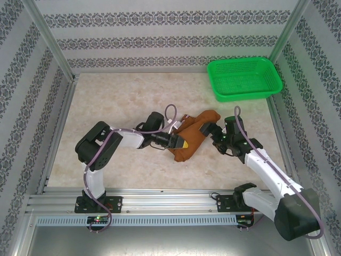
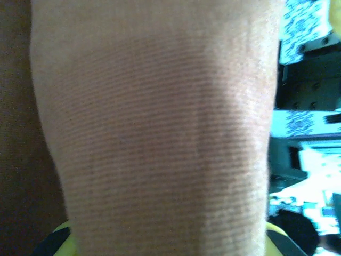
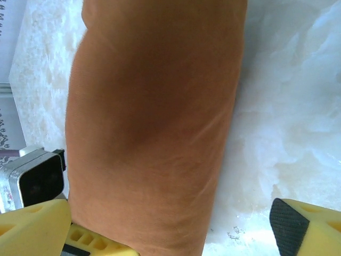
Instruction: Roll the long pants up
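Note:
The long pants (image 1: 196, 134) lie as a rust-brown rolled bundle in the middle of the table. My left gripper (image 1: 180, 143) comes at the bundle's left end. In the left wrist view the ribbed cloth (image 2: 160, 133) spans the whole gap between the two yellow fingertips (image 2: 59, 234), so that gripper is shut on the roll. My right gripper (image 1: 214, 133) sits at the bundle's right end. It stands wide open around the roll (image 3: 154, 117). The cloth rests against its left finger (image 3: 37, 229), while bare table separates it from the right finger (image 3: 303, 226).
A green plastic basket (image 1: 244, 78) stands at the back right of the pale marble table (image 1: 117, 101). Metal frame posts and patterned walls close in the sides and back. Both arm bases are bolted to the rail (image 1: 160, 200) at the near edge.

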`<control>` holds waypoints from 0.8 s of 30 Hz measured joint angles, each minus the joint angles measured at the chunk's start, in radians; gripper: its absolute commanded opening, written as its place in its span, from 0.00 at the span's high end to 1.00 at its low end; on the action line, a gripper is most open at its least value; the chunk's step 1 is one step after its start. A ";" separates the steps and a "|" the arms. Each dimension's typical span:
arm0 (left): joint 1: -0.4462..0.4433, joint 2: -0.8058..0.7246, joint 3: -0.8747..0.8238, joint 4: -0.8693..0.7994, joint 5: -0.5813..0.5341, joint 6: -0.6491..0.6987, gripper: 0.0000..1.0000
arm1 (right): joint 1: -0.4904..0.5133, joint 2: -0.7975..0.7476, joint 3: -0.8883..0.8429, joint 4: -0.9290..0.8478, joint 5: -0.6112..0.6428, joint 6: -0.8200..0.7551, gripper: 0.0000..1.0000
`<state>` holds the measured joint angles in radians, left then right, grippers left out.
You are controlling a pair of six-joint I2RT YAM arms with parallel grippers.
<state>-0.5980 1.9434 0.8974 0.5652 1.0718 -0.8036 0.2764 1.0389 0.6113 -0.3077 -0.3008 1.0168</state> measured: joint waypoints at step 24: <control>0.104 0.151 -0.121 0.721 -0.005 -0.701 1.00 | 0.096 0.474 0.110 0.394 -0.084 0.074 0.02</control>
<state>-0.4942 2.0941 0.7765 1.2865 1.0664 -1.5043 0.3725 1.5127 0.7212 0.0864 -0.3843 1.0904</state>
